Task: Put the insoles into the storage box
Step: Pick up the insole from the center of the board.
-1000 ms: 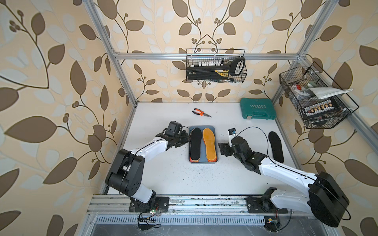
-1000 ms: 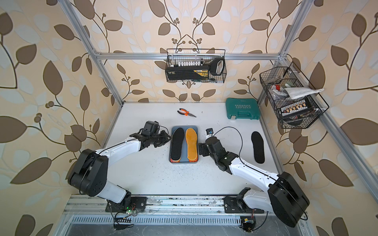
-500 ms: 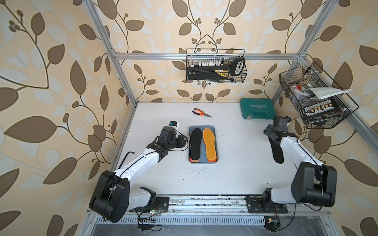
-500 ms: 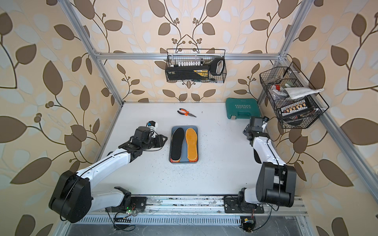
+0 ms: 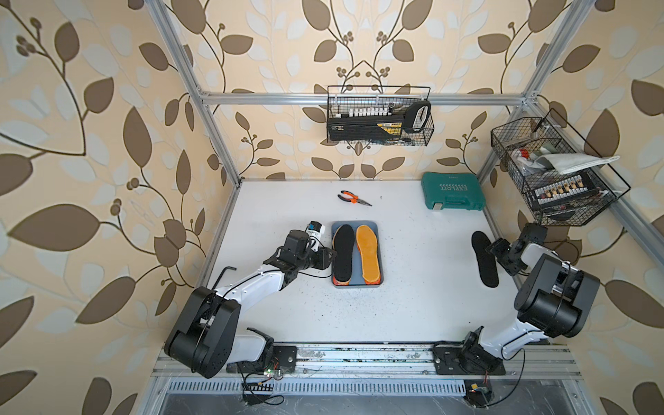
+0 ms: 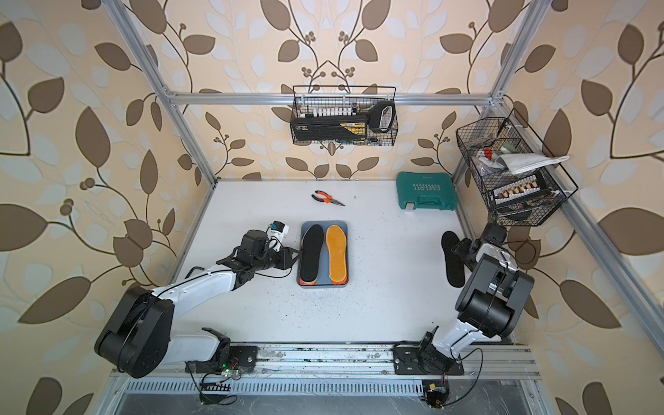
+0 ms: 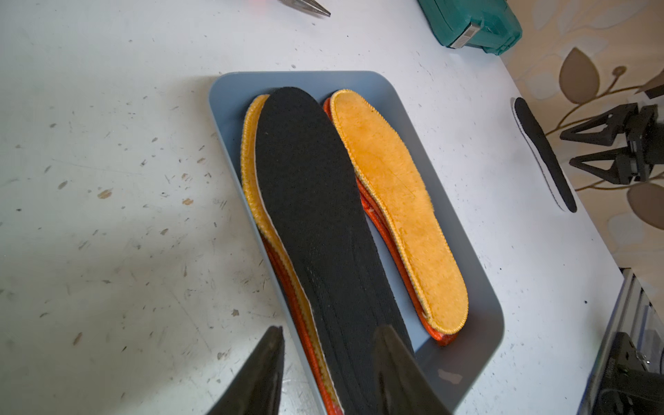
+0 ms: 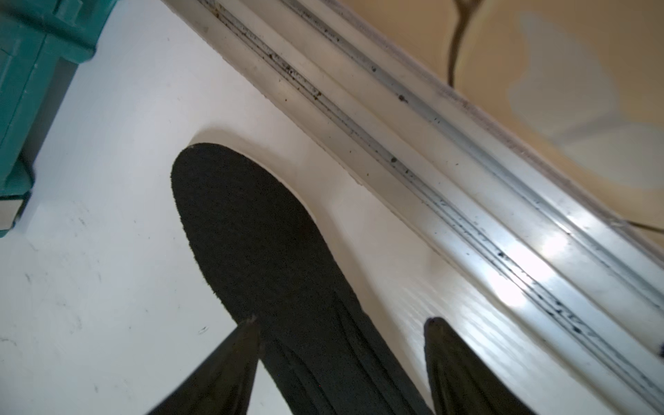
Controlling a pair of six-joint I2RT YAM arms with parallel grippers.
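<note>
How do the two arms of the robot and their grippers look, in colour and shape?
The left arm and right arm have white links between bulky black joints. A thin black cable loops beside the left one. The left gripper and right gripper are black, with tapered, pointed fingers.

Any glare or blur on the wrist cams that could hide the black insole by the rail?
Right wrist view: strong glare on the rail, beside the black insole, which reads clearly; the right pincer is soft. Left wrist view: the box and its contents are sharp, the left pincer blurred at the frame edge. Both top views: even light, soft shadows.
</note>
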